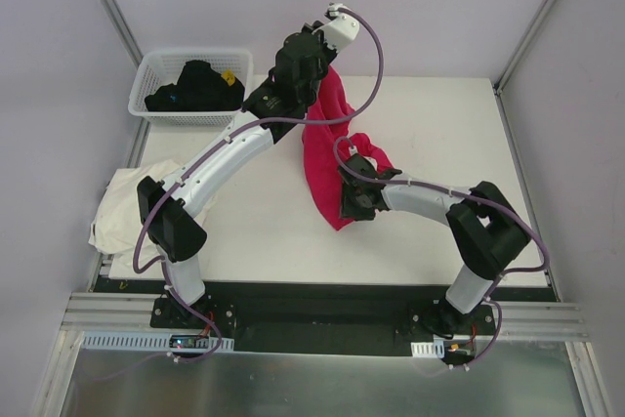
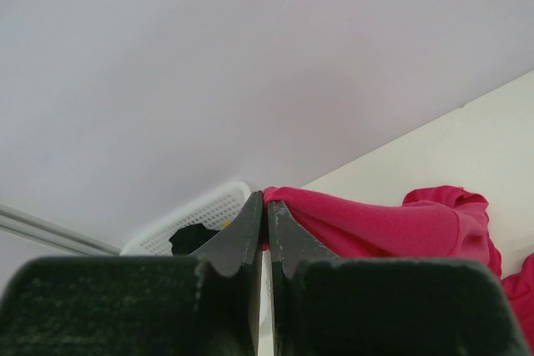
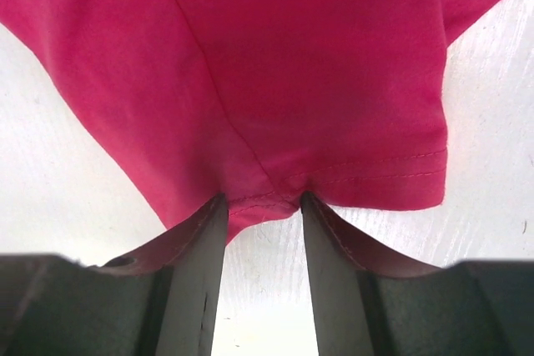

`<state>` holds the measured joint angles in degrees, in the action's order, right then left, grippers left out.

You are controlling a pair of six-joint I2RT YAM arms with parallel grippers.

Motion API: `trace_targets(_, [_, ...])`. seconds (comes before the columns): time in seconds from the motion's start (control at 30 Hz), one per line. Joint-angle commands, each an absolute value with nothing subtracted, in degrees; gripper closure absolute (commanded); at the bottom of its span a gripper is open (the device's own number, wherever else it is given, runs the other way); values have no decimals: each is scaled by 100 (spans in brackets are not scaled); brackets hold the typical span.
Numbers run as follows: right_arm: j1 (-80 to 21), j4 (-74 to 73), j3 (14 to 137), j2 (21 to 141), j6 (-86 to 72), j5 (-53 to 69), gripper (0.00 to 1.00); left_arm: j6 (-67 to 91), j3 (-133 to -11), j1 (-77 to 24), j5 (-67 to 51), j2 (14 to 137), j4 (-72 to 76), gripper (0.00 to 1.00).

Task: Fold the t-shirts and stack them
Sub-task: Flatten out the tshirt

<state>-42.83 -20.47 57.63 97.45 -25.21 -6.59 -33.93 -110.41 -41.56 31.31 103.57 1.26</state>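
Over the white table [image 1: 430, 134], the shut left gripper [image 2: 265, 199] pinches the soft magenta t-shirt [image 1: 327, 168]; the right gripper [image 3: 263, 206], jaws half parted, is closing on its stitched hem [image 3: 384, 168].

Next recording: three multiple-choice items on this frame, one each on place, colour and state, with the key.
1. Where on the table lies the cream-white t-shirt? A far-right corner; B left edge; C middle.
2. What colour cloth does the left pincer hold? A magenta-red; B cream-white; C blue.
3. The left pincer is: A wide open; B shut on cloth; C shut, empty.
Key: B, it lies bunched at the left edge; A, the magenta-red t-shirt is pinched there; B, it is closed on cloth.
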Motion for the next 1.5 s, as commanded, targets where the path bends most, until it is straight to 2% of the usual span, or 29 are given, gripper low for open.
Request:
trace_targets(0.0, [-4210, -1899, 5687, 9887, -2496, -571, 57, -3366, -11022, -4140, 3041, 10107, 439, 100])
trace_targets(0.3, [-4175, -1846, 5599, 9967, -2523, -501, 69, -3401, -11057, -4148, 2988, 10143, 448, 100])
trace_targets(0.43, [-4157, -1846, 5607, 9976, -2540, -448, 82, -3428, -11065, -4140, 2979, 10178, 448, 100])
trace_targets(0.5, [-4166, -1854, 5599, 9976, -2549, -439, 84, -3437, -11065, -4140, 2997, 10195, 466, 100])
trace_targets(0.63, [-4166, -1925, 5599, 9923, -2549, -466, 99, -3498, -11057, -4140, 3050, 10274, 510, 100])
trace_targets(1.1, [-4157, -2031, 5169, 9502, -2663, -1009, 99, -3489, -11030, -4131, 3137, 10353, 519, 100])
trace_targets(1.47, [-3666, -2575, 5089, 7797, -2558, -2600, 99, -3270, -10644, -3982, 3234, 10336, 519, 100])
